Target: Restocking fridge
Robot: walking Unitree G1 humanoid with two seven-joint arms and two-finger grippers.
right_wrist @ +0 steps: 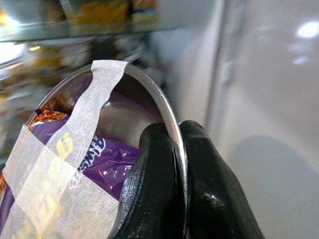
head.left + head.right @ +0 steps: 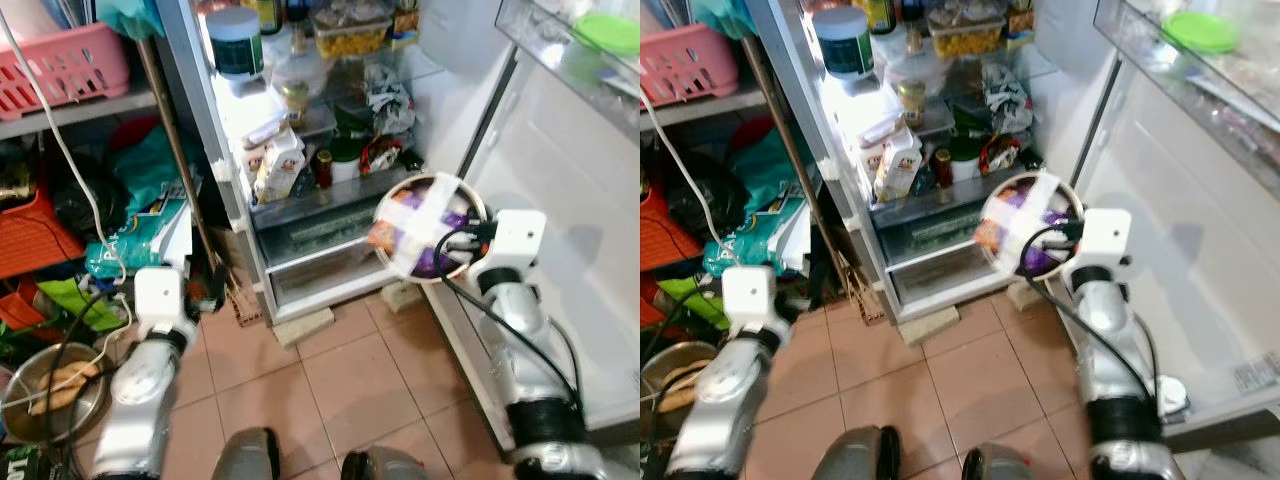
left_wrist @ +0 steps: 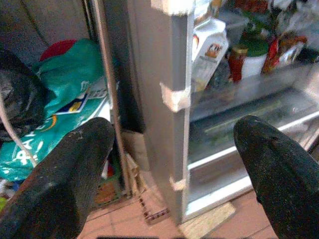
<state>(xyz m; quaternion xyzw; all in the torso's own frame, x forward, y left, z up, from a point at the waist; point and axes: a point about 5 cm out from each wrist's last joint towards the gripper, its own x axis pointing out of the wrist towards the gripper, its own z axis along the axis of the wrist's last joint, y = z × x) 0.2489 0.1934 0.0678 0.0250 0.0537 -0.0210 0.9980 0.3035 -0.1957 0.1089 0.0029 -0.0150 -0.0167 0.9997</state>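
**Taped bowl held on edge at the open fridge**

We hold a metal bowl in our right gripper, right of centre in the head views, in front of the fridge's lower shelves. The bowl is tipped on edge, its open face turned up toward the camera rather than toward the ceiling. Strips of white tape cross the mouth over purple and orange snack packets.

The right wrist view adds what the head views cannot resolve: the jaws are closed on the bowl's thin rim, one black finger inside the bowl and the other outside.

Our left gripper sits low at the left of the frame, beside the fridge's side wall. Its wrist view shows the jaws spread wide with nothing between them, and looks past them at a milk carton, a red-lidded jar and the clear drawer below. On the floor at lower left stands a second metal bowl holding pale rolls.
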